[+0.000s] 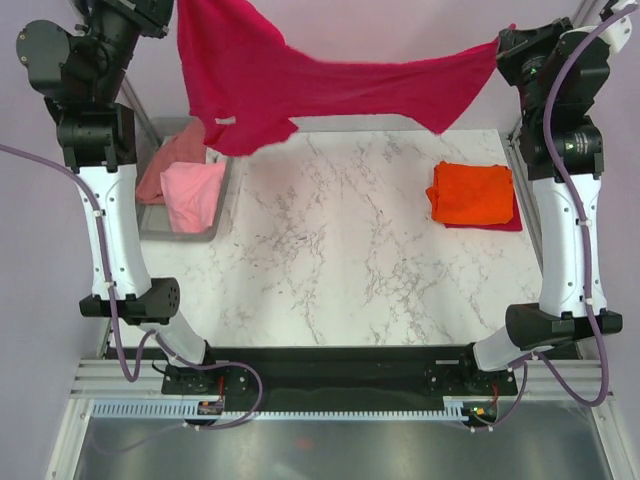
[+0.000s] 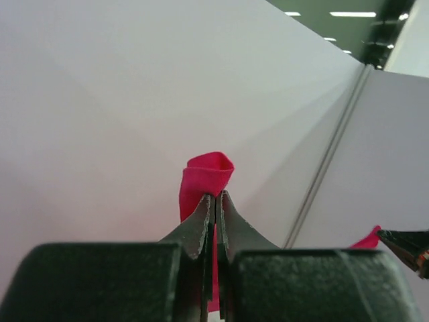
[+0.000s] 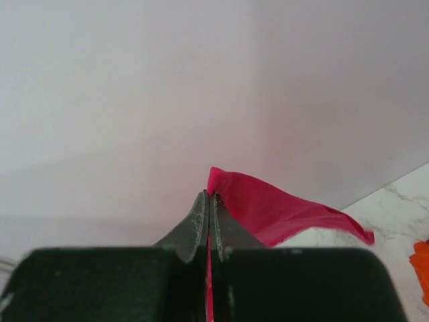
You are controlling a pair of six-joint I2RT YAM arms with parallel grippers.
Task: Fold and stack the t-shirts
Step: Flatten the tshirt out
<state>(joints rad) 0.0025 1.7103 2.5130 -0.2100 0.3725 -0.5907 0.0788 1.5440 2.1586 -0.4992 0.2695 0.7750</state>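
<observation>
- Closest to my left wrist lens, my left gripper (image 2: 215, 196) has its two dark fingers (image 2: 194, 228) clenched on a fold of the crimson t-shirt (image 2: 204, 178). A small loop of the cloth pokes up above the tips.
- My right gripper (image 3: 209, 196) is pinched tight the same way on another edge of that shirt. From there the fabric trails off to the right of the tips as a narrow flap.
- From above, the crimson t-shirt hangs in the air between my two raised arms, over the far side of the marble table (image 1: 330, 270). It sags in the middle, and most of the cloth droops on my left side.
- On the table toward my right lies the orange t-shirt (image 1: 470, 192), folded. It rests on a red folded cloth (image 1: 505, 226), whose edge shows along its near and right sides.
- At my left, a grey bin (image 1: 185, 236) sits by the table's left edge. It holds a light pink t-shirt (image 1: 192, 195) and, behind it, a salmon t-shirt (image 1: 165, 165), both loosely heaped.
- The hanging shirt's lowest part overlaps the bin's far end in the overhead view, and I cannot tell whether it touches anything there.
</observation>
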